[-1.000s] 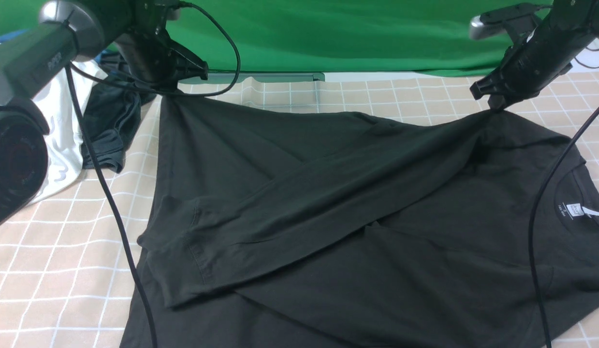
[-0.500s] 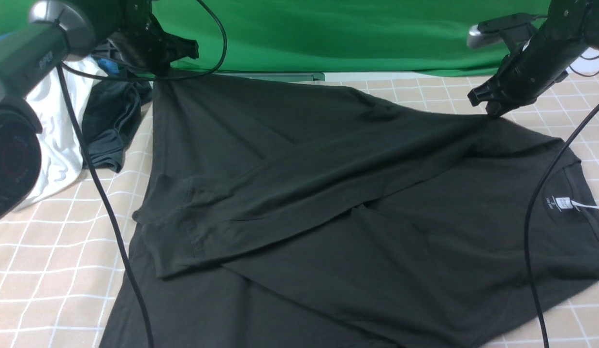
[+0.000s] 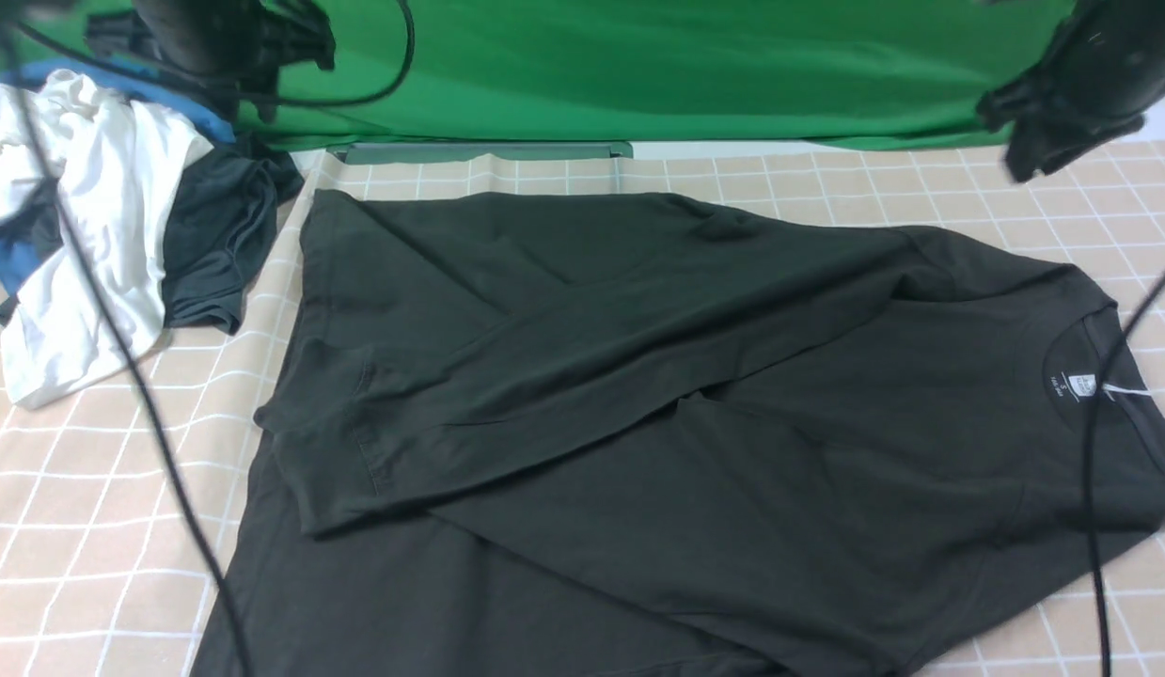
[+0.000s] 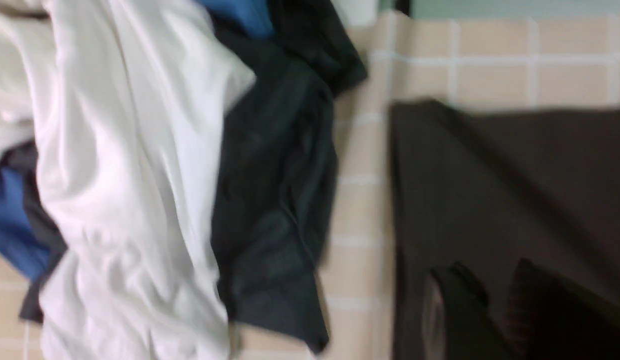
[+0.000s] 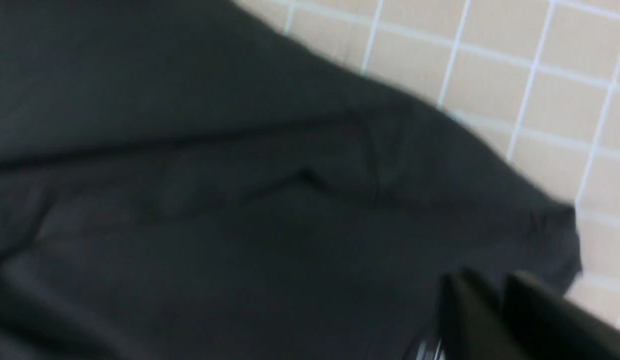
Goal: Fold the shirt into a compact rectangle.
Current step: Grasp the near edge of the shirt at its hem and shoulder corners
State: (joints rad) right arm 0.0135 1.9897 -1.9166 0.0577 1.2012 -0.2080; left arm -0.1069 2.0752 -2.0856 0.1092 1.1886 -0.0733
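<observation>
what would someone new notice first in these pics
A big black shirt sprawls over most of the beige checked table, with one flap folded diagonally across its middle and a white neck label showing at the right. Behind it hangs a bright green backdrop. At the far left lies a crumpled heap with a white shirt and a smaller dark garment.

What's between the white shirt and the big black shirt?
A smaller dark garment and a strip of checked tablecloth, clearest in the front view.

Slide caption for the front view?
Large black cotton T-shirt half-folded on checked tablecloth; left tool and right tool hang clear.
</observation>
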